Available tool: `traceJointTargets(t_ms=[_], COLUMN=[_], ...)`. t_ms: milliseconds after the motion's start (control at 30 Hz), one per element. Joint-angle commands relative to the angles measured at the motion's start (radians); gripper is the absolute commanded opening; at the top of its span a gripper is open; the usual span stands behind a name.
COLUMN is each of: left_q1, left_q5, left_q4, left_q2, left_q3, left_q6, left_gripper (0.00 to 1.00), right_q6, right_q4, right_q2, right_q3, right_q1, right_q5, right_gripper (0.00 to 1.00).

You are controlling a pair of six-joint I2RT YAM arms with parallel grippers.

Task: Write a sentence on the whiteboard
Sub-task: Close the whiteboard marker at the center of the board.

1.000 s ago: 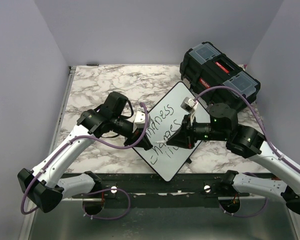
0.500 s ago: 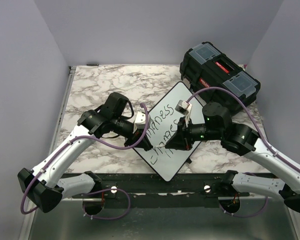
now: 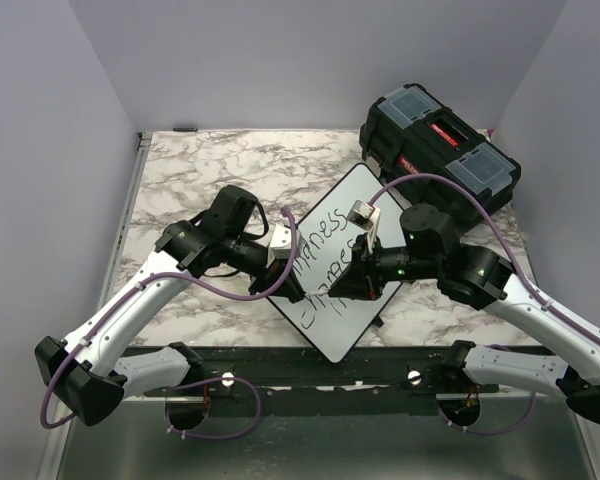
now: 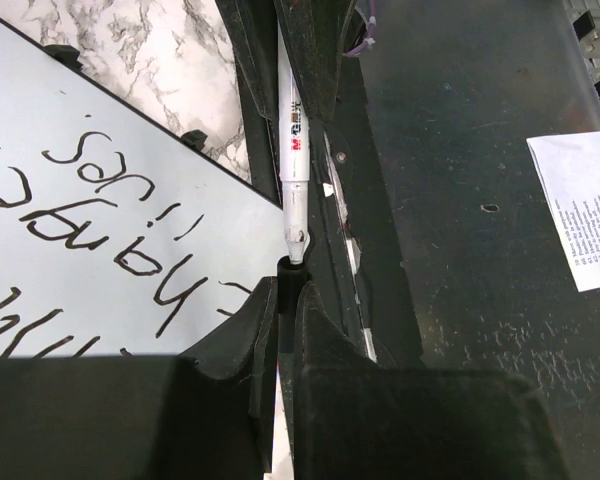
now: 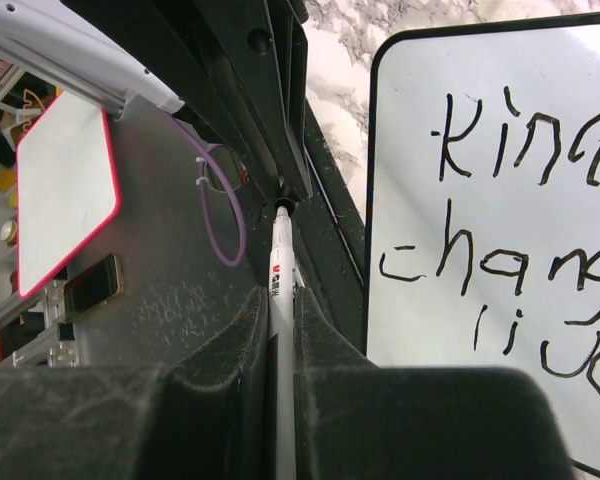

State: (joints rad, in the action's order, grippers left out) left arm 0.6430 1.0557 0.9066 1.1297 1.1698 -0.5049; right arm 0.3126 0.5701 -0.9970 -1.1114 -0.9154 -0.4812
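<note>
The whiteboard (image 3: 358, 195) lies slanted on the marble table, with the sentence (image 3: 325, 255) in black marker on it; my right arm covers its lowest line from above. In the right wrist view "kin", "chan" and "live" of the sentence (image 5: 500, 270) show on the whiteboard (image 5: 410, 150). My right gripper (image 5: 282, 312) is shut on the white marker (image 5: 281, 285). My left gripper (image 4: 288, 292) is shut on the black cap (image 4: 292, 272). The marker (image 4: 293, 150) points straight at the cap, its tip just inside the cap's mouth. Both grippers, left (image 3: 292, 285) and right (image 3: 345, 283), meet over the board's near left edge.
A black toolbox (image 3: 440, 145) stands at the back right, touching the board's far corner. The marble table (image 3: 200, 170) ends at a black rail (image 3: 310, 365) near the arm bases. Off the table lie a printed sheet (image 4: 590, 210) and a red-rimmed board (image 5: 60, 190).
My right gripper has carried the marker slightly closer to the left gripper, now covering the third line. The left arm has stayed still.
</note>
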Motion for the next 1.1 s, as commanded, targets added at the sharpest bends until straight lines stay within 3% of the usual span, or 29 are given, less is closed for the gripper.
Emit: traceJointTargets(t_ms=[0,1067], left_q1=[0.006,0.070], left_q5=[0.001,-0.039], left_q4=[-0.020,0.006], left_q2=[-0.014,0.070], left_q3=[-0.012,0.029], left_q6=[-0.006,0.044], left_gripper=[0.00,0.00], right_q6=[-0.006,-0.096], right_q4=[-0.014,0.082], right_q2=[-0.006,-0.214], right_q3=[-0.023,-0.170], right_q1=[-0.001,-0.001], right_q5=[-0.021,-0.123], right_gripper=[0.01,0.01])
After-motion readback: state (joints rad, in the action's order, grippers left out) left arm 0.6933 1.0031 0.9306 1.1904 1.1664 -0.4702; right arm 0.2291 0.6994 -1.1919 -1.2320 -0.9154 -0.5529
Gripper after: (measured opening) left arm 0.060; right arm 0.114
